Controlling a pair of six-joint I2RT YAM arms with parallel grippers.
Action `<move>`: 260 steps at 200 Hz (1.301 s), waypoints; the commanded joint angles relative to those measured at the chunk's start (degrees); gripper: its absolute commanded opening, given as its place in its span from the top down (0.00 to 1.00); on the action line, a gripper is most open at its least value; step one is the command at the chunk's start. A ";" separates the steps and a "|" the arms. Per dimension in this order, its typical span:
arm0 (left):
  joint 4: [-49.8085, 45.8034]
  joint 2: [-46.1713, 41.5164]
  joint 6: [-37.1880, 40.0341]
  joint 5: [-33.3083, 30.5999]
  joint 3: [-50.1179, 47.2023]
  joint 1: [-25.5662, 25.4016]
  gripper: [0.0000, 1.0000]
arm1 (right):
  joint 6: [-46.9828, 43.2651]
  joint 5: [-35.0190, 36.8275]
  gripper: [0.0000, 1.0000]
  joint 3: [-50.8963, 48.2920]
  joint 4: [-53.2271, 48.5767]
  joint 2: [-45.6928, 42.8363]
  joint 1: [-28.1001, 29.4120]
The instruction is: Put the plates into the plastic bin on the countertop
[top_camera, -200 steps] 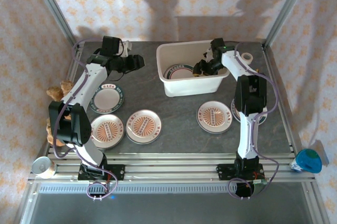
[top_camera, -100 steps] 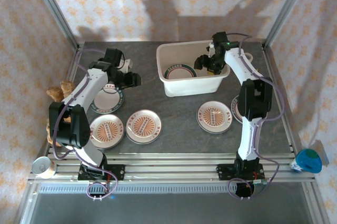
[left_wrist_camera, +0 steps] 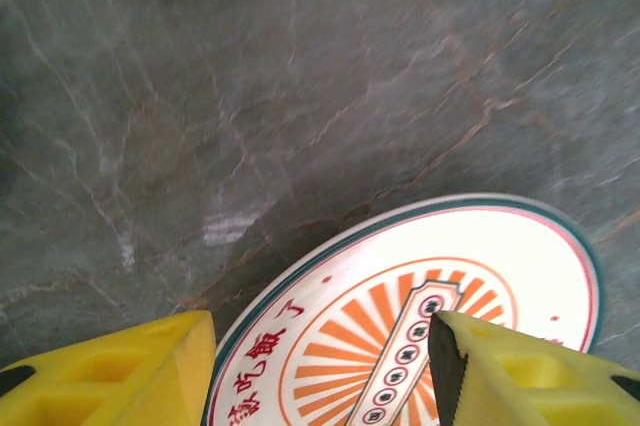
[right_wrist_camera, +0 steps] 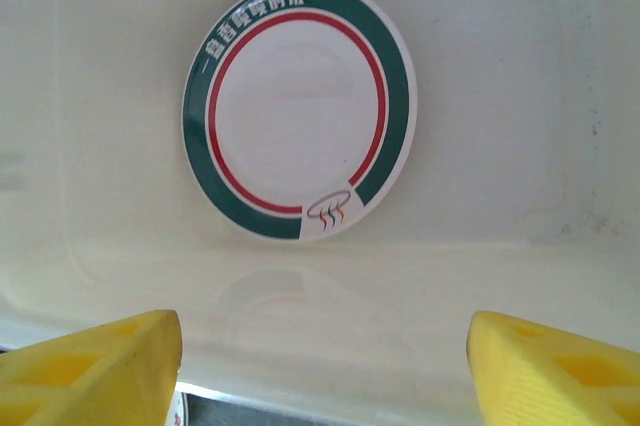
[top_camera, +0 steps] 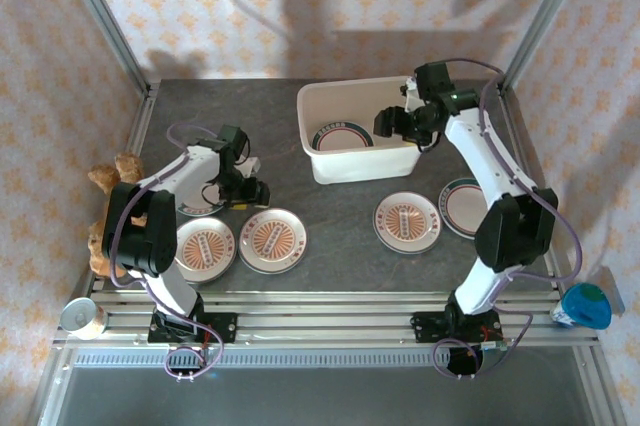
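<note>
The white plastic bin [top_camera: 360,161] stands at the back of the dark countertop [top_camera: 335,211]. One teal-rimmed plate [top_camera: 342,136] [right_wrist_camera: 298,106] lies flat in it. My right gripper [top_camera: 395,124] [right_wrist_camera: 325,371] hovers open over the bin's near wall, with nothing between its fingers. Three orange-centred plates [top_camera: 204,249] [top_camera: 272,240] [top_camera: 407,221] and two teal-rimmed ones [top_camera: 468,206] lie in front of the bin. My left gripper [top_camera: 245,186] [left_wrist_camera: 320,376] is open and low over an orange plate [left_wrist_camera: 420,306]. One yellow finger [left_wrist_camera: 110,366] is outside the rim, the other [left_wrist_camera: 530,366] over the printed centre.
Aluminium framing [top_camera: 330,301] edges the near side and posts stand at the back corners. A brown object [top_camera: 110,176] sits off the left edge, a metal can [top_camera: 80,316] at the near left, and a blue item [top_camera: 585,304] at the near right.
My left gripper came forward from the back left down to the orange plate. My right gripper opened wider and drew back from inside the bin, where the teal plate lies.
</note>
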 commanded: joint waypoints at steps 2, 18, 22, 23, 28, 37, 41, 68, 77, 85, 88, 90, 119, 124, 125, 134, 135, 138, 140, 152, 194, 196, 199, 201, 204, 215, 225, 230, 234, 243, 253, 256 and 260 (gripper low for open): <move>1.37 0.97 0.17 -1.89 -1.80 0.06 0.40 | 0.25 1.49 0.25 -2.38 2.75 -4.51 0.58; 1.53 1.19 1.08 -2.01 -2.59 0.01 0.40 | 0.21 1.20 0.25 -3.58 3.01 -5.66 0.65; 1.62 1.33 1.34 -2.21 -2.83 0.01 0.40 | 0.26 1.14 0.25 -3.93 3.14 -5.85 0.65; 1.62 1.39 1.43 -2.27 -2.83 0.05 0.40 | 0.27 1.07 0.25 -4.04 3.12 -5.93 0.65; 1.61 1.57 1.70 -2.49 -3.08 0.05 0.40 | 0.36 1.04 0.25 -4.41 3.33 -6.09 0.61; 1.53 2.10 2.09 -2.33 -3.26 0.01 0.40 | 0.52 0.91 0.25 -5.11 3.57 -6.50 0.60; 1.66 2.30 2.21 -2.33 -3.39 0.00 0.40 | 0.66 0.89 0.25 -5.42 3.74 -6.66 0.65; 2.15 3.32 2.78 -2.16 -4.05 0.01 0.40 | 1.07 0.55 0.25 -6.53 4.38 -6.92 0.73; 1.90 3.73 3.08 -1.84 -4.01 0.03 0.40 | 1.07 0.41 0.25 -6.70 4.47 -6.95 0.74; 1.86 4.02 3.27 -1.51 -4.06 -0.01 0.41 | 1.07 0.53 0.25 -6.83 4.59 -6.97 0.72; 1.82 4.00 3.41 -1.32 -4.06 0.01 0.41 | 1.05 0.47 0.25 -6.87 4.67 -6.97 0.69; 1.82 4.06 3.48 -1.18 -4.10 0.05 0.41 | 1.07 0.48 0.25 -6.87 4.66 -6.95 0.68; 1.86 4.26 4.44 1.12 -4.49 -0.01 0.42 | 0.96 0.58 0.25 -6.99 5.03 -6.79 0.70; 1.88 4.33 4.58 1.58 -4.58 -0.16 0.42 | 0.99 0.74 0.25 -7.08 5.14 -6.71 0.72; 1.88 4.38 4.63 1.64 -4.63 -0.17 0.42 | 0.99 0.69 0.25 -7.07 5.13 -6.71 0.73; 1.97 4.67 5.18 2.76 -4.75 -0.10 0.42 | 0.97 0.72 0.25 -7.24 5.31 -6.53 0.74; 1.97 4.73 5.19 2.85 -4.76 -0.18 0.42 | 0.98 0.69 0.25 -7.28 5.31 -6.49 0.74; 2.02 4.90 5.25 3.11 -4.76 -0.24 0.43 | 0.92 0.73 0.25 -7.30 5.39 -6.38 0.70; 2.07 4.99 5.28 3.23 -4.76 -0.26 0.43 | 1.04 0.70 0.26 -7.29 5.52 -6.32 0.73; 1.85 5.76 5.50 3.62 -4.61 -0.35 0.43 | 1.11 0.73 0.25 -7.30 5.53 -5.85 0.71; 1.66 7.01 6.26 3.82 -4.61 -0.74 0.47 | 1.40 1.16 0.25 -7.30 5.92 -5.54 0.74; 1.70 6.93 6.32 3.82 -4.59 -0.75 0.48 | 1.38 1.17 0.25 -7.38 5.96 -5.56 0.70; 1.70 6.90 6.35 3.75 -4.55 -0.81 0.48 | 1.36 1.26 0.25 -7.38 5.97 -5.52 0.72; 1.60 6.94 6.35 3.69 -4.45 -0.79 0.48 | 1.39 1.27 0.25 -7.40 6.00 -5.55 0.74; 1.58 6.90 6.35 3.65 -4.49 -0.81 0.49 | 1.42 1.34 0.25 -7.48 6.00 -5.54 0.70; 1.40 7.26 6.44 3.47 -4.41 -0.85 0.52 | 1.37 1.60 0.25 -7.57 6.29 -5.49 0.72; 1.31 7.59 6.43 3.47 -4.26 -0.92 0.56 | 1.51 1.65 0.25 -7.70 6.46 -5.48 0.73; 1.40 7.73 6.43 3.46 -4.41 -0.97 0.57 | 1.51 1.71 0.25 -7.80 6.45 -5.46 0.70; 1.40 7.77 6.48 3.47 -4.40 -0.97 0.59 | 1.60 1.74 0.25 -7.81 6.57 -5.47 0.67; 1.43 7.86 6.43 3.55 -4.49 -1.06 0.61 | 1.50 1.64 0.25 -7.95 6.86 -5.41 0.73; 1.75 7.74 6.43 3.47 -4.65 -1.07 0.64 | 1.47 1.48 0.25 -8.07 7.06 -5.34 0.73; 1.79 7.65 6.37 3.47 -4.72 -1.19 0.66 | 1.48 1.45 0.25 -8.14 7.08 -5.39 0.74; 1.94 7.48 6.35 3.32 -4.76 -1.14 0.67 | 1.51 1.43 0.25 -8.16 7.19 -5.44 0.73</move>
